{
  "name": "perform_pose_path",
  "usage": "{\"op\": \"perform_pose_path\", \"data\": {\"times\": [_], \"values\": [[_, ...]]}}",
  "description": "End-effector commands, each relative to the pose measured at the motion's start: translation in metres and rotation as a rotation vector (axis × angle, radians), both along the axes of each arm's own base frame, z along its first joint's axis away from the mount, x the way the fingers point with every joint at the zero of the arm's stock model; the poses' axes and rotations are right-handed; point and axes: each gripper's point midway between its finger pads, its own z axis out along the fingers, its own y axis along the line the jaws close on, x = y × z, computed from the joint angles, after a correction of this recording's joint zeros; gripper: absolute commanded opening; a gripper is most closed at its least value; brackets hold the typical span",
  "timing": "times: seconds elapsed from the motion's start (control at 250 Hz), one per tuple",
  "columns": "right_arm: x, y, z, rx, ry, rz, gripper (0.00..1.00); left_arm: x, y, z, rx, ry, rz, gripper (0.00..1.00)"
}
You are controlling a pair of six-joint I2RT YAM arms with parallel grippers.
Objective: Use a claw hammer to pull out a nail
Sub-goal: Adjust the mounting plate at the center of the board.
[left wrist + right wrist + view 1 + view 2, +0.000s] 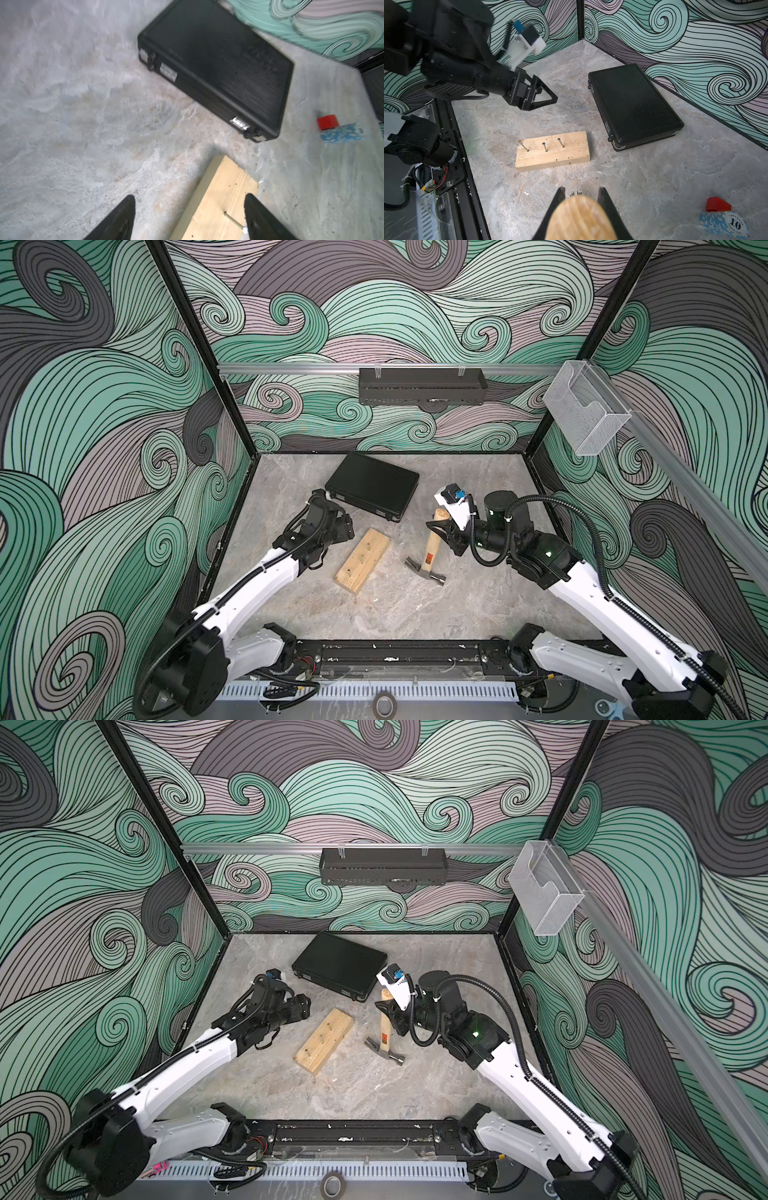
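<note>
Closest to the lens, the claw hammer (577, 216) is clamped at its handle end by the right gripper (581, 190), head low beside the wooden block (552, 153). Over the block's end, the left gripper (189, 197) stands wide and empty. All three nails (544, 146) stand in the block; extraction is not yet begun.

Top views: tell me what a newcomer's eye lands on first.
The claw hammer, gripped by its wooden handle in the right hand, hangs head-down beside the wooden block mid-scene. Three nails stand out of that block, with the open left hand hovering near its far end. Behind them lies a closed black case.
</note>
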Motion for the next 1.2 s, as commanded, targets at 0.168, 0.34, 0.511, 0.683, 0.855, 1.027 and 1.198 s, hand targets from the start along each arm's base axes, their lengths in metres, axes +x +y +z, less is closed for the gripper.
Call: {"op": "perform_pose_path", "data": {"times": [0.168, 0.34, 0.511, 0.683, 0.855, 1.027, 1.198], "values": [[-0.002, -0.001, 0.044, 0.096, -0.096, -0.011, 0.10, 0.005, -0.033, -0.057, -0.158, 0.330, -0.144, 0.73], [0.003, -0.005, 0.040, 0.079, -0.088, -0.046, 0.10, 0.011, -0.050, -0.075, -0.183, 0.386, -0.231, 0.73], [0.002, -0.005, 0.045, 0.072, -0.109, -0.033, 0.10, 0.009, -0.079, -0.087, -0.210, 0.416, -0.344, 0.73], [-0.001, -0.007, 0.048, 0.066, -0.117, -0.026, 0.10, 0.001, -0.110, -0.092, -0.218, 0.437, -0.457, 0.73], [-0.003, -0.006, 0.051, 0.078, -0.111, -0.021, 0.10, -0.016, -0.135, -0.094, -0.167, 0.486, -0.564, 0.73], [-0.011, -0.003, 0.050, 0.041, -0.113, 0.046, 0.10, -0.036, -0.161, -0.089, -0.173, 0.513, -0.694, 0.73], [-0.038, 0.001, 0.060, 0.036, -0.112, 0.184, 0.11, -0.051, -0.189, -0.088, -0.175, 0.549, -0.817, 0.74]]}}
